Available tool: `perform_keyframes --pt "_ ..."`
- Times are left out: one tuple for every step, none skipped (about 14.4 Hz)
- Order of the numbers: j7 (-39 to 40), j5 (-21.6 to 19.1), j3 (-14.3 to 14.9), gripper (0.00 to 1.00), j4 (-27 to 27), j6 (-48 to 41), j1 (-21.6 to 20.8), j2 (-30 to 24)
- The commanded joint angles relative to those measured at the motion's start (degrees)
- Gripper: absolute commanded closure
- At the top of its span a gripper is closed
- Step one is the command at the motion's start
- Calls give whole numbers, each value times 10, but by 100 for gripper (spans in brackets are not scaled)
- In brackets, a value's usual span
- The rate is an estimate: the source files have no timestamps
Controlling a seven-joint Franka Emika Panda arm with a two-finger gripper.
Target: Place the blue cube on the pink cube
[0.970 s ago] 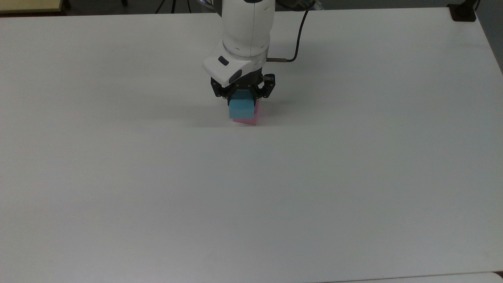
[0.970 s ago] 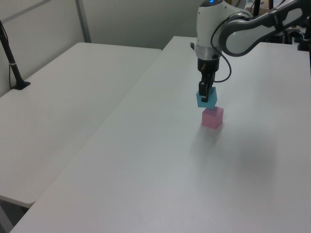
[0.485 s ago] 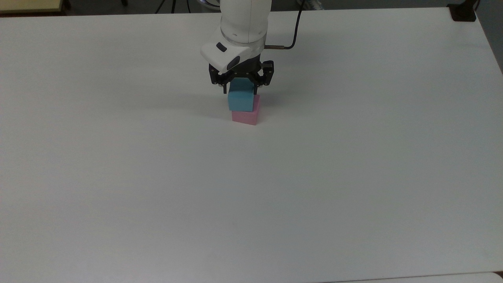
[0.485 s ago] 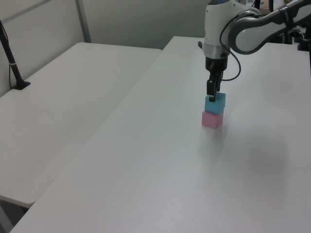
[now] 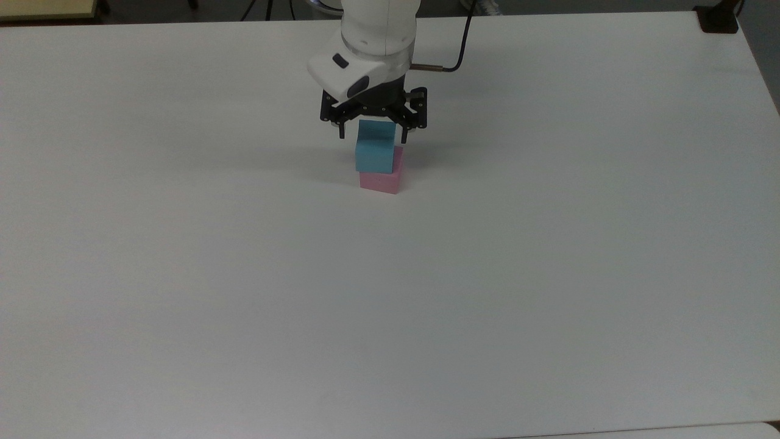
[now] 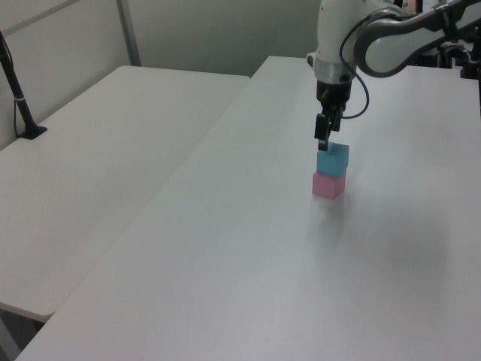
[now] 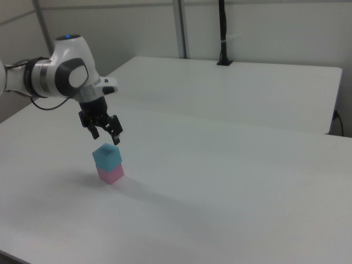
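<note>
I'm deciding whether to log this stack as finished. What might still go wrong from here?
1. The blue cube sits turned and shifted toward the top view's left on the pink cube, so part of it overhangs; a small nudge might tip it.
2. The gripper, jaws open, hangs just above the blue cube; a sideways drift while low could clip it.

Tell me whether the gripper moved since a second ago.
Yes. The gripper released the blue cube and rose, now open above it while the pink cube stays put.
</note>
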State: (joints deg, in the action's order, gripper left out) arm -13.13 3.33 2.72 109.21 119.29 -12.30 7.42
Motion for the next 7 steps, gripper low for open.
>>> perform_keyframes --pt "-24 5 4 0 -26 -76 -4 -61" --pt "-22 5 6 0 -35 -98 -2 -71" --pt "-15 0 9 0 -49 -126 3 -79" --pt "-2 -2 10 0 -61 -144 4 -79" --pt "15 -7 11 0 -77 -172 15 -79" --pt "26 -17 11 0 -85 -185 24 -79" --pt "38 -26 11 0 -91 -193 32 -79"
